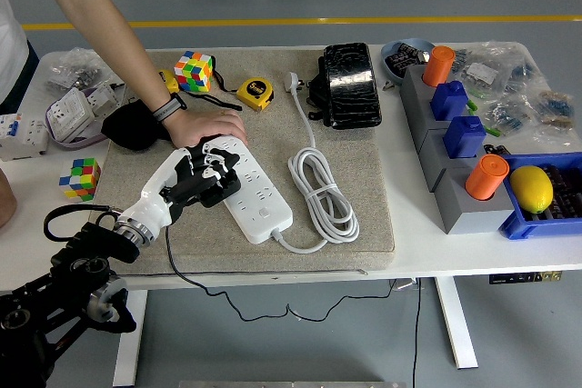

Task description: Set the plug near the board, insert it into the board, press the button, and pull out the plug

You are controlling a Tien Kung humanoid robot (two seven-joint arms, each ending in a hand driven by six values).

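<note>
The plug (216, 190), black and blocky, sits under the robot's left hand (195, 177), whose white fingers (221, 163) are curled down around it, clamped on the plug over the left edge of the power strip (253, 190), toward its far end. Whether the prongs are seated in a socket is hidden by the fingers. Just beyond the fingers, a person's hand (202, 126) presses flat on the strip's far end, pinning it to the grey mat (346, 143). The plug's thin black cord (182, 272) trails back from under the fingers and off the bench (427, 252) edge. To the right of the fingers lies the strip's own coiled white cable (320, 190), and well beyond them a tape measure (254, 94) and a colourful cube (194, 71). The right hand is nowhere in view.

The step looks like insertion: best to keep the plug square to the socket, push straight down, not at a slant, and avoid nudging the strip sideways against the person's hold.
</note>
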